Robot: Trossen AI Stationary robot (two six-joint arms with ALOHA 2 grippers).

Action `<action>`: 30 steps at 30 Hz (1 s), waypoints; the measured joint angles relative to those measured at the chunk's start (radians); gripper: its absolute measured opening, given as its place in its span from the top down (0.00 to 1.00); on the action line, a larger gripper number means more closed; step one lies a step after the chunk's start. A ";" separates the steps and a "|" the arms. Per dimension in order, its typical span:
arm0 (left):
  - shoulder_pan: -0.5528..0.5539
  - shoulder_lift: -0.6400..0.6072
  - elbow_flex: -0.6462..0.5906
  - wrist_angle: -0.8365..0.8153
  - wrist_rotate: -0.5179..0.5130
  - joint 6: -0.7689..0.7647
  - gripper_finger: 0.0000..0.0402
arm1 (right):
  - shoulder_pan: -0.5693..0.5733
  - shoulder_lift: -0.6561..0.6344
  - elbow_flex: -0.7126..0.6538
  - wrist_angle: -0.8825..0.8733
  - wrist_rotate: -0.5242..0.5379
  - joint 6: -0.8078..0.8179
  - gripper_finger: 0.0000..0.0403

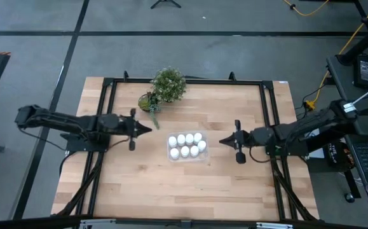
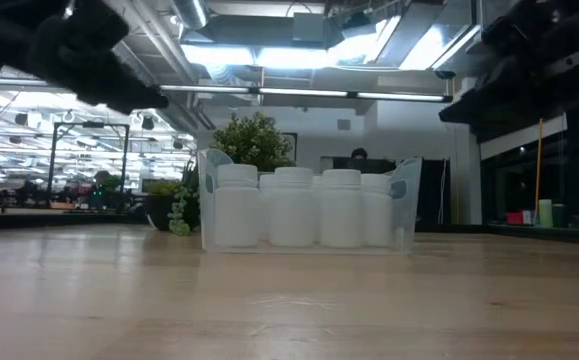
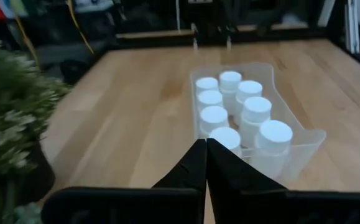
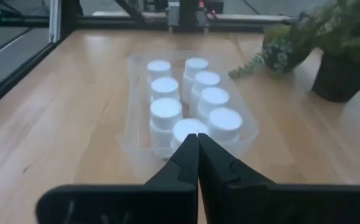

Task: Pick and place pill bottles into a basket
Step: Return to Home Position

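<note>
Table (image 1: 222,184) | basket (image 1: 200,157) w/ bottles (image 1: 185,151) btwn L jaws, R jaws | both closed

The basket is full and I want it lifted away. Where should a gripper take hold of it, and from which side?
Probably a short end wall of the basket, pinched over its rim from above: the ends rise slightly past the caps, while eight pill bottles fill the middle. The right gripper faces one end, the left gripper the other.
</note>
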 joint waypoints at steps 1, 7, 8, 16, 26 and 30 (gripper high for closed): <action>0.009 -0.044 -0.031 0.010 0.001 0.000 1.00 | -0.028 -0.009 0.000 0.001 -0.027 -0.009 0.99; 0.026 -0.277 -0.161 0.038 0.002 0.000 1.00 | -0.199 -0.101 0.000 0.003 -0.221 -0.086 1.00; 0.026 -0.311 -0.173 0.032 0.002 0.005 1.00 | -0.226 -0.122 0.000 0.002 -0.255 -0.104 1.00; 0.026 -0.525 -0.222 -0.064 -0.063 0.031 0.99 | -0.403 -0.314 0.000 -0.080 -0.453 -0.165 1.00; 0.026 -0.606 -0.222 -0.074 -0.066 0.069 0.99 | -0.607 -0.617 0.001 -0.369 -0.633 -0.183 1.00; 0.026 -0.606 -0.222 -0.073 -0.088 0.069 0.99 | -0.639 -0.714 -0.023 -0.432 -0.647 -0.175 1.00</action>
